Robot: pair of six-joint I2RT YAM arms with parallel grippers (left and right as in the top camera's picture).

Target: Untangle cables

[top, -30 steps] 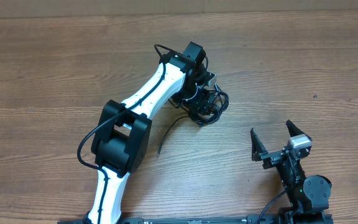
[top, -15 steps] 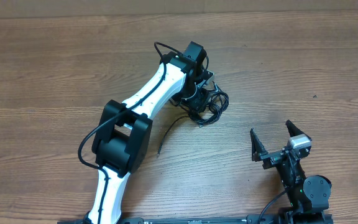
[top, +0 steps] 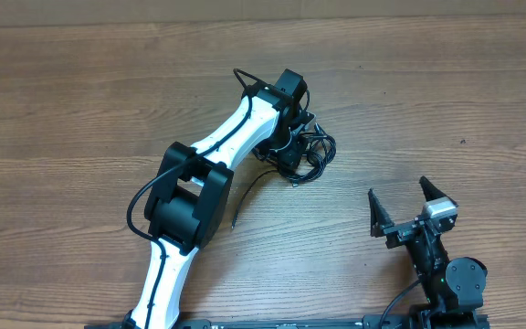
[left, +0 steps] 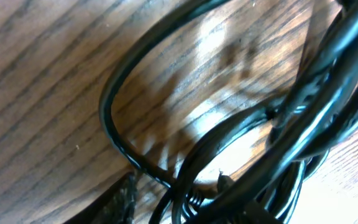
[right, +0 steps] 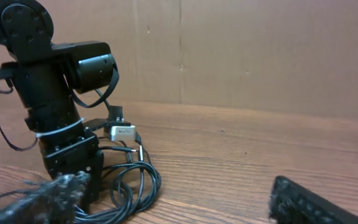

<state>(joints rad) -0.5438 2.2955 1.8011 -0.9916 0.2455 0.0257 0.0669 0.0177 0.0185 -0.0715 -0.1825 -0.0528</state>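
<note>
Overhead, the left arm point(top: 236, 137) is reaching across the wooden table point(top: 80, 100). Its left gripper point(top: 290, 153) is pressing down into the cables point(top: 318, 155), which are lying in one knotted clump of loops near the table's middle. One loose end point(top: 245, 195) is trailing out of the clump toward the near edge. The wrist is hiding the jaws, so I cannot tell whether they are apart or clamped on a strand. The right gripper point(top: 398, 192) is hovering at the near right, well apart from the clump, jaws spread wide and holding nothing.

In the left wrist view, the cables point(left: 123, 137) are filling the picture as several black loops crossing and overlapping on the wood grain. A small plug tip point(left: 225, 182) is poking out among them. Neither contact nor jaw gap is showing here.

In the right wrist view, the left arm is standing over the clump and the cables point(right: 135, 180) are curling on the table beside it. The left gripper's pale wrist camera is sitting above the heap. The right gripper's own fingers point(right: 55, 193) are framing the view far apart, empty.

Judging from this, the task is barely getting under way: no cable is lying separate, and all the loops are interlocking and needing to be drawn out.
</note>
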